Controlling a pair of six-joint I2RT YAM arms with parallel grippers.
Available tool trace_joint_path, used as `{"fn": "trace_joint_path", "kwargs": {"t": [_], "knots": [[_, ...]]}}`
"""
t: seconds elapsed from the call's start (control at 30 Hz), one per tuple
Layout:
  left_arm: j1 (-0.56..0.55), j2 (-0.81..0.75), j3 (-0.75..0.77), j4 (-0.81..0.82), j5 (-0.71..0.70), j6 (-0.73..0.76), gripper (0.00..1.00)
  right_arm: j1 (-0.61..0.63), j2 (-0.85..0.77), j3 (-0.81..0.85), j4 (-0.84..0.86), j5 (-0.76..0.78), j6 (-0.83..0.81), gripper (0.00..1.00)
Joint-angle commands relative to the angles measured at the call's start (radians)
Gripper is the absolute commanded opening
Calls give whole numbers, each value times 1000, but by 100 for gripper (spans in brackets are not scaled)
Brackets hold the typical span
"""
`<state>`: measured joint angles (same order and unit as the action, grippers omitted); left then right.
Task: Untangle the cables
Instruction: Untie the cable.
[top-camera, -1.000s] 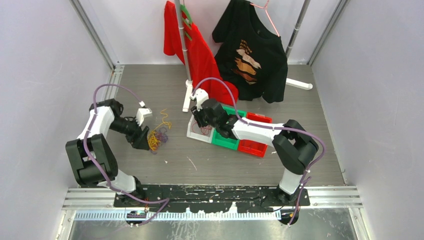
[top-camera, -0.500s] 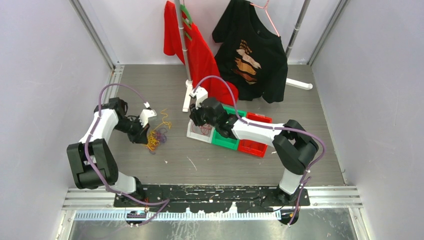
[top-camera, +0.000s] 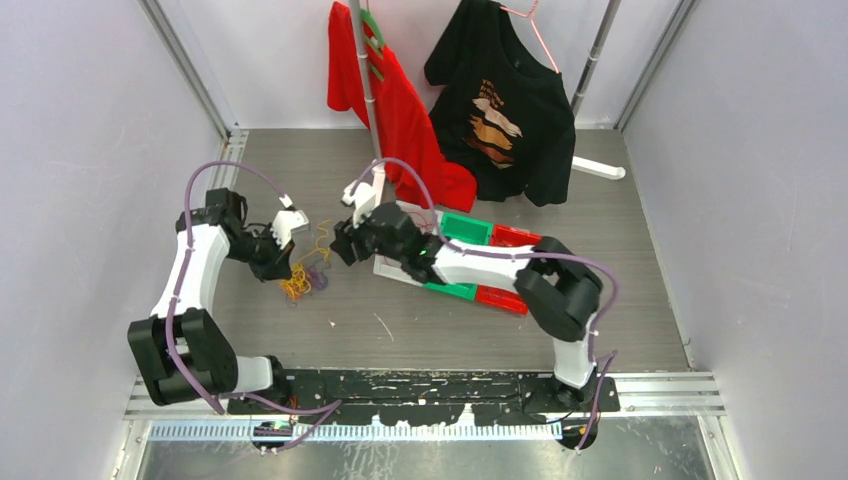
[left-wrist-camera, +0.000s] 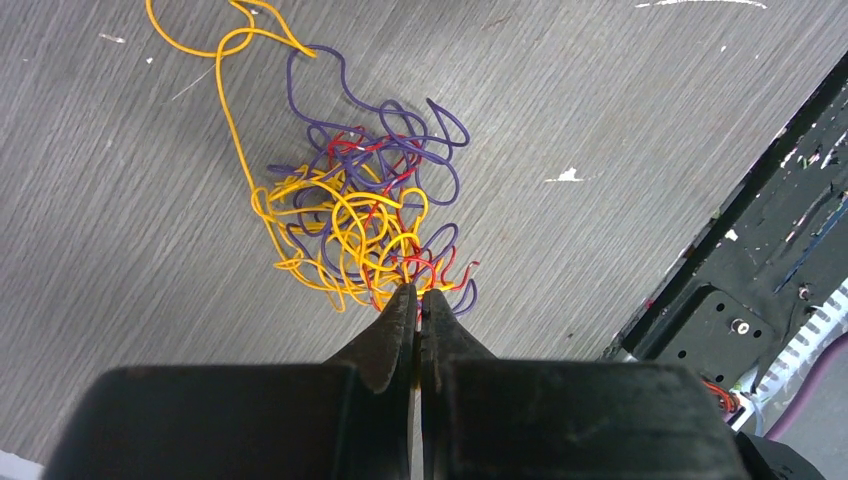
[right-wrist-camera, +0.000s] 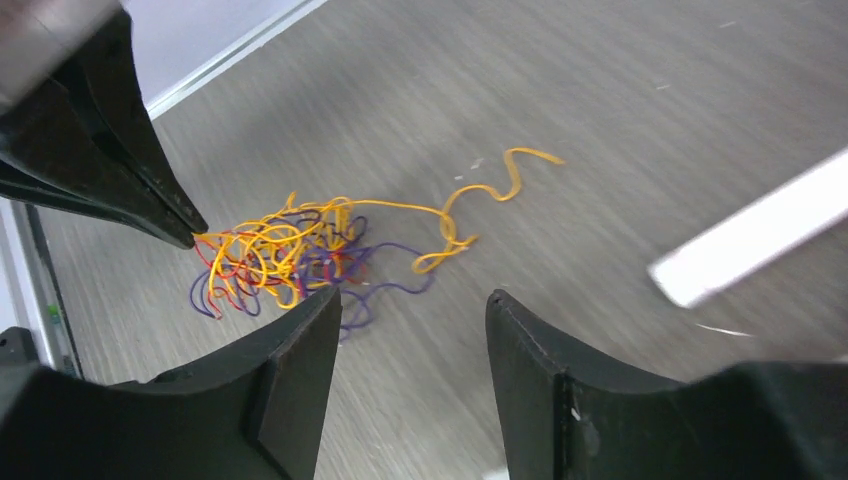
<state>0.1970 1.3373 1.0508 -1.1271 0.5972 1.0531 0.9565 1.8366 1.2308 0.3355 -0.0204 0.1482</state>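
Left gripper (left-wrist-camera: 418, 295) pinched shut on strands at the near edge of the cables (left-wrist-camera: 360, 220) — one knot lying on the table (left-wrist-camera: 600, 100). Right gripper (right-wrist-camera: 410, 310) wide open, empty, hovering just across the knot. Risk: a one-sided pull drags or tightens the whole clump — nothing anchors it.

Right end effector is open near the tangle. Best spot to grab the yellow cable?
Take the yellow cable by its loose tail, the wavy stretch lying alone, clear of the tangle. Come from above with the right end effector, jaws across the strand. Nothing crosses it there, and the left end effector is shut on the tangle's opposite edge.
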Motion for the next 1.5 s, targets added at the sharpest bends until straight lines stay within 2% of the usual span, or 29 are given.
{"fn": "trace_joint_path", "kwargs": {"t": [0.0,0.4,0.7,0.8,0.87,0.93,1.07,1.23,1.47], "knots": [[-4,-57,11,-24,42,-22,0,38,148,99,92,-28,66,61],[7,-102,-41,3,17,1,0,57,381,311,70,65,125,56],[11,-109,-52,3,29,17,0,70,445,344,51,138,135,49],[13,-110,-38,-4,39,15,0,74,446,341,41,160,139,43],[14,-114,-28,0,51,7,0,77,424,317,39,194,138,43],[13,-115,-8,-12,71,-7,0,79,377,250,86,225,141,46],[13,-96,42,-63,134,-39,0,81,251,76,234,251,144,61],[13,-92,78,-120,193,-58,0,80,129,-116,419,135,168,66],[13,-135,106,-139,210,-65,0,122,139,-103,454,36,168,67]]}}
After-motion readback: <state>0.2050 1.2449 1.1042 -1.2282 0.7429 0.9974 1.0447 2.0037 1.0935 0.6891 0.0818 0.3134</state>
